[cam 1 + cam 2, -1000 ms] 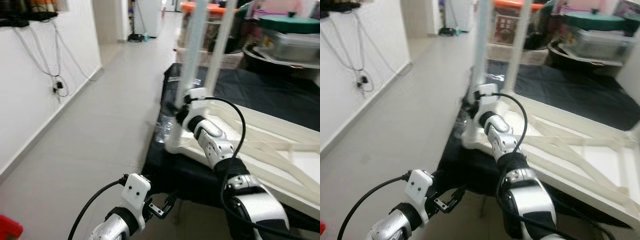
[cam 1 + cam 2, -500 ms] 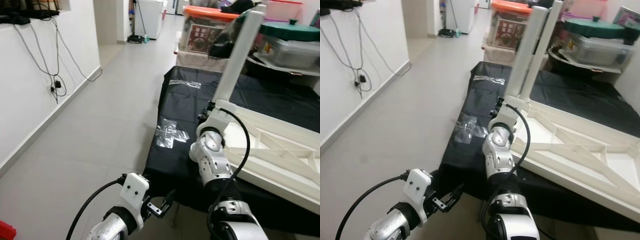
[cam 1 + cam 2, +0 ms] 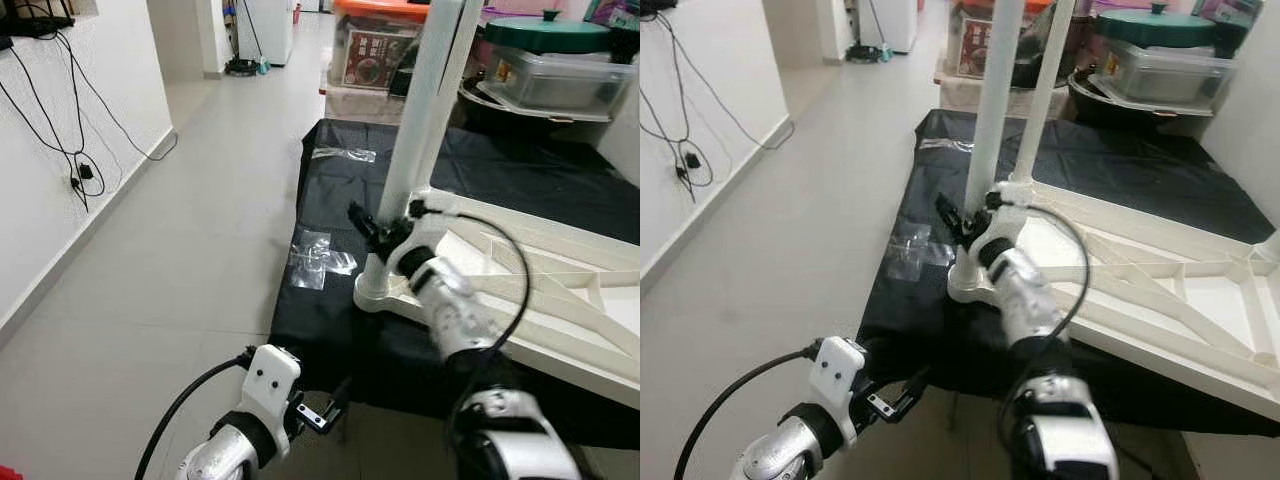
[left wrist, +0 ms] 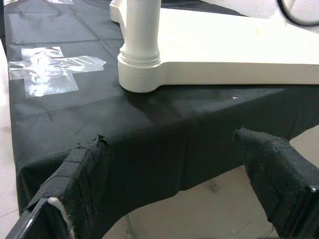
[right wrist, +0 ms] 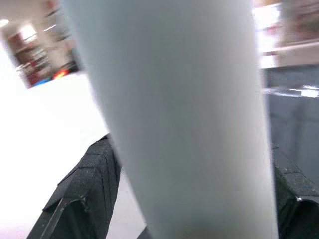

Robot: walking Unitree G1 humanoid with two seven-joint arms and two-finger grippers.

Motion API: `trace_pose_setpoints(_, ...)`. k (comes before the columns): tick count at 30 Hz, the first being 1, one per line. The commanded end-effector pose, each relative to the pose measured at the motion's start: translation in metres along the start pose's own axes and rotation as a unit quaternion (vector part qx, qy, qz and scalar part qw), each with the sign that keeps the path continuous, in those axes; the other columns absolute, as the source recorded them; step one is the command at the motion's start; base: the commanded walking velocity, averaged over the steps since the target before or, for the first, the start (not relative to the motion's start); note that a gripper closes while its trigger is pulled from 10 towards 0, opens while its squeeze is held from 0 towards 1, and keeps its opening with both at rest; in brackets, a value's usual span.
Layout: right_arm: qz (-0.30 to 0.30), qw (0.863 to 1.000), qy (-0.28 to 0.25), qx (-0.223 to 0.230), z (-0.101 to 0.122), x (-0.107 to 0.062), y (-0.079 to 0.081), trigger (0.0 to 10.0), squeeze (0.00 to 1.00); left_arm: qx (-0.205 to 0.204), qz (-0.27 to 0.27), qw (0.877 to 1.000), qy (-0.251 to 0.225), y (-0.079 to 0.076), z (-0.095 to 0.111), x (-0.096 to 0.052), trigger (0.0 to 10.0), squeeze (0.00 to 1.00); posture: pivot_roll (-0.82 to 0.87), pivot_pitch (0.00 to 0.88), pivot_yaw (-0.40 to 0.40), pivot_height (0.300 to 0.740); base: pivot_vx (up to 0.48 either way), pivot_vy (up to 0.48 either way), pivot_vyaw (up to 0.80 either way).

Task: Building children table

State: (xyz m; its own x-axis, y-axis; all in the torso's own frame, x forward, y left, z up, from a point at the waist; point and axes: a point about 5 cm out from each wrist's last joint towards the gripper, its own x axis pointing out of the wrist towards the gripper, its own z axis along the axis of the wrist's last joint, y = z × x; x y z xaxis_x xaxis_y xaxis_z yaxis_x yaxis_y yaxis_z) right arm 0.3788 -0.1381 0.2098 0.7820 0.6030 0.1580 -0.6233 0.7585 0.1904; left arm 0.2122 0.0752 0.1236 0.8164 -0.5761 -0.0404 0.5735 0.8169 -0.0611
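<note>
Left gripper point(image 3: 322, 415): at the bottom of the left eye view, low and in front of the black cloth's near edge; its fingers point(image 4: 279, 174) are spread apart and grasp nothing. In its wrist view the cloth edge lies between them, with the leg's foot beyond.

Black cloth point(image 3: 330, 310): covers the low platform the work lies on, running from the lower centre up toward the upper right of the frame. Strips of clear tape lie flat on it, just left of the leg's base.

Tabletop point(image 3: 560, 300): the white children's table top lies upside down on the cloth at right centre, ribs facing up; its near corner sits close to the cloth's front edge.

Table leg point(image 3: 425, 110): a white round post standing in that near corner socket, its long axis upright, leaning slightly right toward the top of the frame. A second leg point(image 3: 1048, 95) rises just behind it.

Right gripper point(image 3: 372, 228): at the centre of the frame, partway up the near leg, well above the socket. The wrist view shows one dark finger point(image 5: 89, 179) on each side of the pale post; the fingers straddle it, parted wide, and whether they press on it cannot be told.

Key relation: the leg lies straight between the right fingers, its axis crossing them at about a right angle. The right arm is much the nearer; the left is well apart, below the platform edge.

Judgement: seating or twisting the leg likely depends on keeping the wrist square to the upright post.
</note>
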Motion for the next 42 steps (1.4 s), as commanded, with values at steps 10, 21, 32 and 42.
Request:
trace_pose_setpoints(10, 0.379, 0.917, 0.124, 0.012, -0.025, -0.003, 0.051, 10.0, 0.0, 0.002, 0.001, 1.0, 0.004, 0.0, -0.002, -0.002, 10.0, 0.0, 0.15, 0.077, -0.071, 0.74, 0.0, 0.0, 0.0)
trace_pose_setpoints(21, 0.355, 0.927, 0.118, -0.035, -0.025, 0.011, 0.055, 0.0, 0.0, 0.0, 0.003, 1.0, 0.004, 0.0, -0.002, -0.003, 10.0, 0.0, 0.14, 0.082, -0.071, 0.74, 0.0, 0.0, 0.0)
trace_pose_setpoints(32, -0.175, 0.981, 0.042, -0.071, -0.014, 0.024, -0.003, 0.0, 0.0, -0.002, -0.001, 1.0, 0.005, -0.001, -0.003, -0.002, 10.0, 0.0, 0.13, 0.077, -0.067, 0.74, 0.0, 0.0, 0.0)
trace_pose_setpoints(42, -0.494, 0.868, -0.018, -0.05, -0.021, -0.018, -0.019, 0.0, 0.0, -0.002, -0.002, 1.0, 0.006, -0.001, -0.003, -0.002, 10.0, 0.0, 0.13, 0.068, -0.066, 0.74, 0.0, 0.0, 0.0)
